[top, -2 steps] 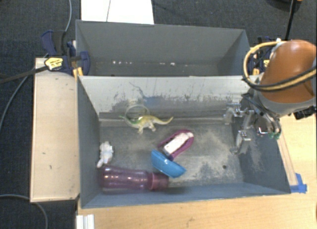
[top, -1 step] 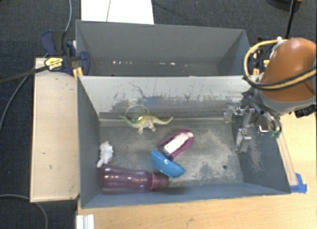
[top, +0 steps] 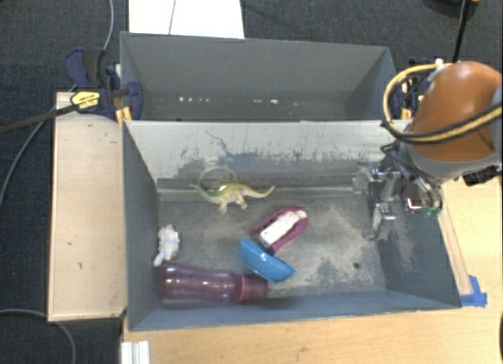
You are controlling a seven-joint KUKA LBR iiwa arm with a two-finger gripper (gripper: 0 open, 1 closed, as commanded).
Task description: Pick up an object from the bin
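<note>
The grey metal bin (top: pixel 259 79) takes up the middle of the frame. The arm's orange-covered wrist (top: pixel 456 111) comes in over the bin's right rim at the upper right. Below the wrist the jaws hang in the right part of the bin, close to the right wall, over a bare, scuffed patch of floor. Whether the jaws stand wide or narrow cannot be told from this angle, and nothing shows between them.

No thing lies under the jaws. The nearest is a purple and white oblong plastic toy (top: pixel 281 227), lying tilted at the centre of the floor, well to the left of the jaws and a little lower in the frame. At its lower left end, touching it, is a blue plastic bowl (top: pixel 265 262) tipped onto its side, down and to the left of the jaws.

A translucent purple plastic bottle (top: pixel 206 284) lies on its side along the lower wall, its right end just beside the bowl. Above the bottle's left end, in the lower left of the bin, sits a small white figure (top: pixel 167 244). A yellow-green plastic dinosaur (top: pixel 232 192) stands at the foot of the back wall, left of centre, with a clear ring (top: pixel 216 175) just behind it. These three lie furthest from the jaws, across the bin.
</note>
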